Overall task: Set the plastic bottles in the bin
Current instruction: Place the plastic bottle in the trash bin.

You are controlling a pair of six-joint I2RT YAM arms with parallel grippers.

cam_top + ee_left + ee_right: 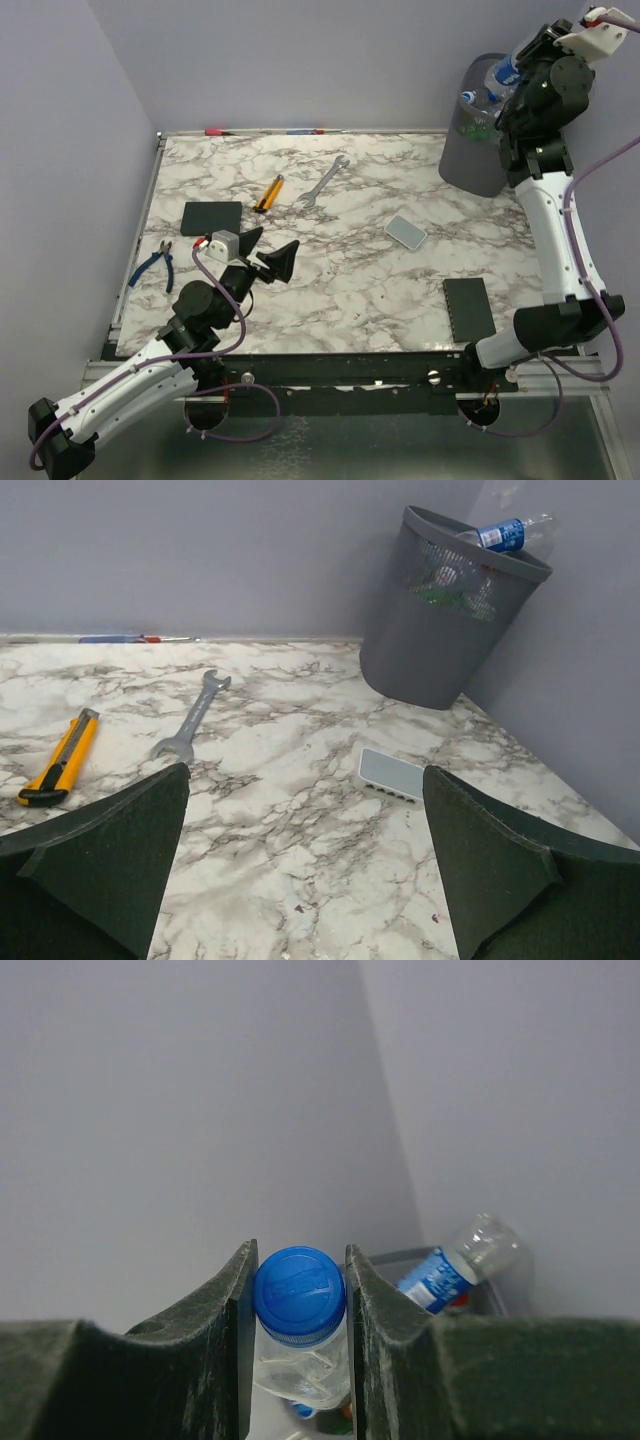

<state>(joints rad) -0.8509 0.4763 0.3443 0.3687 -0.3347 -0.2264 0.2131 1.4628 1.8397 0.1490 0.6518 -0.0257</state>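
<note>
My right gripper is shut on the neck of a clear plastic bottle with a blue cap, its body hanging below the fingers over the bin. From the top view this gripper is raised above the dark-grey mesh bin at the far right corner. A blue-labelled bottle sticks out over the bin's rim, and more bottles show through the mesh. At the near left, my left gripper is open, well above the marble table, with nothing between its fingers.
On the table lie a silver wrench, a yellow utility knife, blue-handled pliers, a small white box and two flat black blocks. Purple walls close in the back and the sides.
</note>
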